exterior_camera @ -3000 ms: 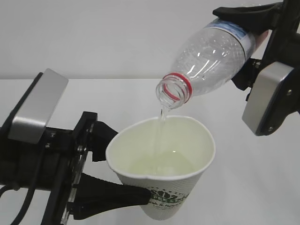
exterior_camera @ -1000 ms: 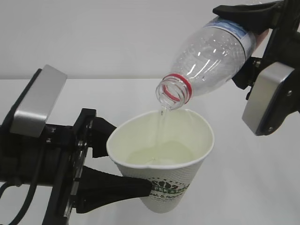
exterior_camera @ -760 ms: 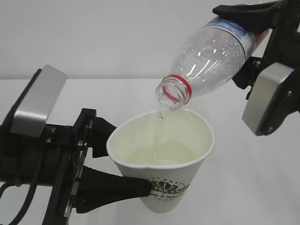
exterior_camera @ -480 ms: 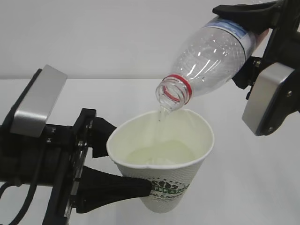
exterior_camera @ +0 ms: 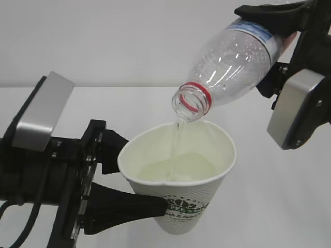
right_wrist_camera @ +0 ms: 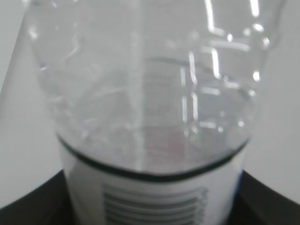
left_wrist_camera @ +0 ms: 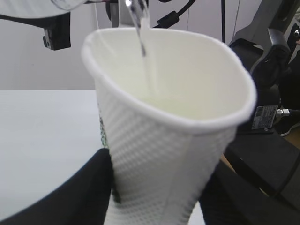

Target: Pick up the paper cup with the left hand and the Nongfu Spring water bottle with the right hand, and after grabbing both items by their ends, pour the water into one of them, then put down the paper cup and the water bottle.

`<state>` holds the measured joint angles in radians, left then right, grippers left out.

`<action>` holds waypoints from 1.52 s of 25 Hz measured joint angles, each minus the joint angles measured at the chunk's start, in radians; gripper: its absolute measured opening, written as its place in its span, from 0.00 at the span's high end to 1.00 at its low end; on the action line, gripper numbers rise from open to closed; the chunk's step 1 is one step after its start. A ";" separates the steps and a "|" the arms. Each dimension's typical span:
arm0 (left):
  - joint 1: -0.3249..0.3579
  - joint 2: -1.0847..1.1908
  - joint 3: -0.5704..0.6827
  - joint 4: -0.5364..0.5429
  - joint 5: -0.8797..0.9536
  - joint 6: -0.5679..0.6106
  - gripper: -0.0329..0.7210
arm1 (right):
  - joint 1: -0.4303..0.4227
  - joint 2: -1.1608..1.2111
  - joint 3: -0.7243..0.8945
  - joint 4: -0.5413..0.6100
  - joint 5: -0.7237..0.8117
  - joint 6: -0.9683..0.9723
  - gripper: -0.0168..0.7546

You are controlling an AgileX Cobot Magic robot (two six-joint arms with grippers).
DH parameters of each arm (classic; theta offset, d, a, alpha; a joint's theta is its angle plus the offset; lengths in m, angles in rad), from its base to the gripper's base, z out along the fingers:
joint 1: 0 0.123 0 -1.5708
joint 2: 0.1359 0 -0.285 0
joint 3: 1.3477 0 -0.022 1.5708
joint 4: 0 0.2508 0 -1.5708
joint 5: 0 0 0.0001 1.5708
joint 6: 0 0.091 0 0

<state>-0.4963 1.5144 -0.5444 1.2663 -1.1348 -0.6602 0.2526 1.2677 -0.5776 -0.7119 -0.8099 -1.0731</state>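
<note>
One paper cup (exterior_camera: 178, 178), clamped around its middle between the jaws of the left hand (exterior_camera: 135, 181), sits just ahead of that gripper w/ its rim squeezed into an oval. Inside: cream lining and water (exterior_camera: 178, 169) about halfway up. One Nongfu Spring water bottle (exterior_camera: 227, 64), no cap, red neck ring, is pinched at its base end by the right hand (exterior_camera: 276, 49); it slants down-left from that gripper, mouth right above the cup's far rim, not touching it. A thin stream runs from the mouth into the cup; left wrist view shows it falling past the rim. Bottle looks nearly empty; wrist view is too blurred to tell how much is left. Both held clear of the white table (exterior_camera: 279, 206). Count: 1 cup, 1 bottle, 2 grippers.
</note>
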 joint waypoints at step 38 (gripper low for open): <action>0.000 0.000 0.000 0.000 0.000 0.000 0.42 | 0.000 0.000 -0.001 0.002 -0.008 -0.001 0.35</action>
<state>-0.4963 1.5144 -0.5444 1.2663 -1.1348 -0.6602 0.2526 1.2677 -0.5783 -0.7104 -0.8177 -1.0737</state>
